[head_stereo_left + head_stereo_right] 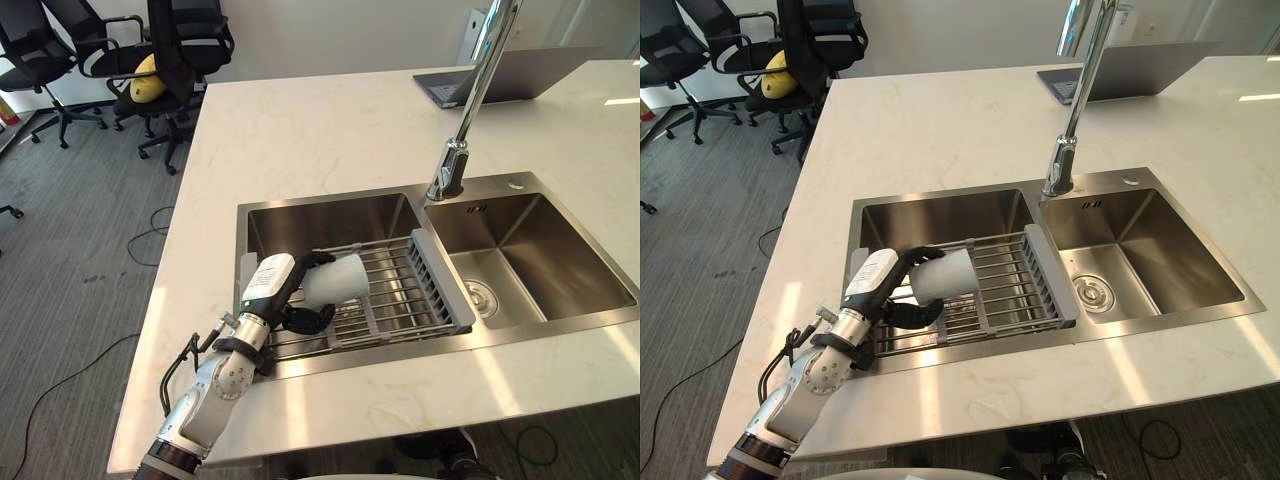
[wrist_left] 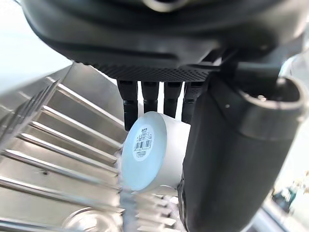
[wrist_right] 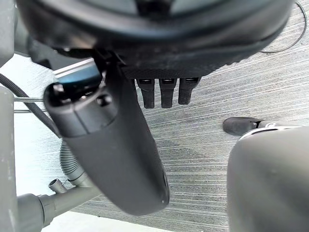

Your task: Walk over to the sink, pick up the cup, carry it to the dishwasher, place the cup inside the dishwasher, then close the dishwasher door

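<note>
Cup (image 1: 338,279) is enclosed by the left hand's (image 1: 268,283) curled fingers and thumb, seemingly unlifted from the rack (image 1: 400,292) beneath; carrying, loading and door-closing are left.

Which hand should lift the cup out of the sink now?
Left. The left hand is curled round the white cup lying on the rack in the sink; the right hand hangs low over the floor, away from it.

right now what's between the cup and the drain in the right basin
The drying rack: its wire bars, then its grey end piece, lie between the cup, held in the left hand, and the drain. The left eye view shows it.
</note>
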Controlling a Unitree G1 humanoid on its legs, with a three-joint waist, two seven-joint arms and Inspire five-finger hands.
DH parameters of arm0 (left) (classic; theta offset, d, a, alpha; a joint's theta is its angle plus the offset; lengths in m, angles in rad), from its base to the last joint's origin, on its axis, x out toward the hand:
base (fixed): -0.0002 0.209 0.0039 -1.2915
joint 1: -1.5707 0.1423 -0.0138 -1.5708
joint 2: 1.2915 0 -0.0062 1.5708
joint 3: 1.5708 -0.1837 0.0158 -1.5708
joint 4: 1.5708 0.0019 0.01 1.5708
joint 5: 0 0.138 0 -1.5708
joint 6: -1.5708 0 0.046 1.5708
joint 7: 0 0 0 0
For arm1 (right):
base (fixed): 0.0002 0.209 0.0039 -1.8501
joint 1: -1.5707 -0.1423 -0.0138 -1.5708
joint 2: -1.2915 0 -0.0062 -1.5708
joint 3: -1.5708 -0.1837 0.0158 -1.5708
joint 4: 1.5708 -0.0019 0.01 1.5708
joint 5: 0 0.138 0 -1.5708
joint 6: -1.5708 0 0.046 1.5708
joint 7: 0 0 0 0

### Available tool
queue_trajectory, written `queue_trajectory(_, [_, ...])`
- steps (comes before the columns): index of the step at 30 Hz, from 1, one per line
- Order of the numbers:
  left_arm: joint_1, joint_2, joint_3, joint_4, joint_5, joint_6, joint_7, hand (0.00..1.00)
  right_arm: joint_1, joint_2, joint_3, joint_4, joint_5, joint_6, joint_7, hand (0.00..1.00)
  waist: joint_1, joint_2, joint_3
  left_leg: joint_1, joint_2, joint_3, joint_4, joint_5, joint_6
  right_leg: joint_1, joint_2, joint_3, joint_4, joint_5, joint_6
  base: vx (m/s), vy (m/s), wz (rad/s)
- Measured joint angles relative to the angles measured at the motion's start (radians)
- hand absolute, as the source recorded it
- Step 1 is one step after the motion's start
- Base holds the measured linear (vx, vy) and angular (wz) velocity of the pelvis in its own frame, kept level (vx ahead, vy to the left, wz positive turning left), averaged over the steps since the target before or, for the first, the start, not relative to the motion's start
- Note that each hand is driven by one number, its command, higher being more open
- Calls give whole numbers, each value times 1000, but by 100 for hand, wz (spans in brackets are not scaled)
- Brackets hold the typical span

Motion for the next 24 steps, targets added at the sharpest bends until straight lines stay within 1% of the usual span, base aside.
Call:
queue_trajectory(4, [26, -15, 0, -53, -61, -1, 14, 30, 0, 3, -9, 0, 3, 0, -3, 90, 1, -1, 0, 1, 0, 2, 0, 0, 0, 0, 0, 3, 2, 0, 0, 0, 0, -2])
queue_trajectory(9, [44, -80, 9, -149, -163, -7, 22, 30, -1, 7, -9, 12, 8, 0, -4, 90, 8, -4, -1, 4, 9, 16, 2, -1, -1, -7, 1, 21, 15, -2, 1, -23, -15, -9])
queue_trajectory(10, [45, -99, 9, -181, -200, -11, 44, 30, 3, 10, -10, 17, 9, 0, -5, 90, 8, -6, -2, 4, 10, 19, 3, -2, -1, -9, 2, 25, 18, -2, 2, -29, -14, -5])
queue_trajectory(12, [45, -111, 11, -193, -223, -19, 60, 30, 3, 10, -12, 22, 10, 0, -6, 90, 8, -8, -4, 4, 11, 20, 3, -2, -1, -10, 2, 26, 20, -3, 1, -14, -7, -2])
queue_trajectory(16, [52, -157, 19, -225, -322, -32, 100, 30, 6, 12, -13, 29, 10, 0, -17, 90, 11, -14, -9, 4, 16, 22, 8, -4, -4, -20, 5, 30, 45, -16, 0, 0, 0, 0])
queue_trajectory(17, [56, -173, 19, -227, -377, -34, 107, 30, 8, 13, -15, 29, 11, 0, -20, 90, 15, -16, -10, 4, 17, 22, 10, -5, -5, -21, 6, 31, 50, -19, 0, 0, 0, 0])
queue_trajectory(20, [94, -204, 21, -249, -473, -38, 121, 30, 11, 17, -18, 29, 24, -1, -24, 90, 18, -17, -12, 1, 19, 25, 14, -9, -6, -25, 8, 34, 51, -21, -1, -4, -6, -1])
queue_trajectory(24, [117, -221, 21, -250, -577, -40, 126, 30, 14, 20, -19, 29, 47, -1, -36, 90, 24, -18, -18, -5, 22, 31, 17, -11, -8, -34, 10, 41, 55, -21, -1, -2, -12, -5])
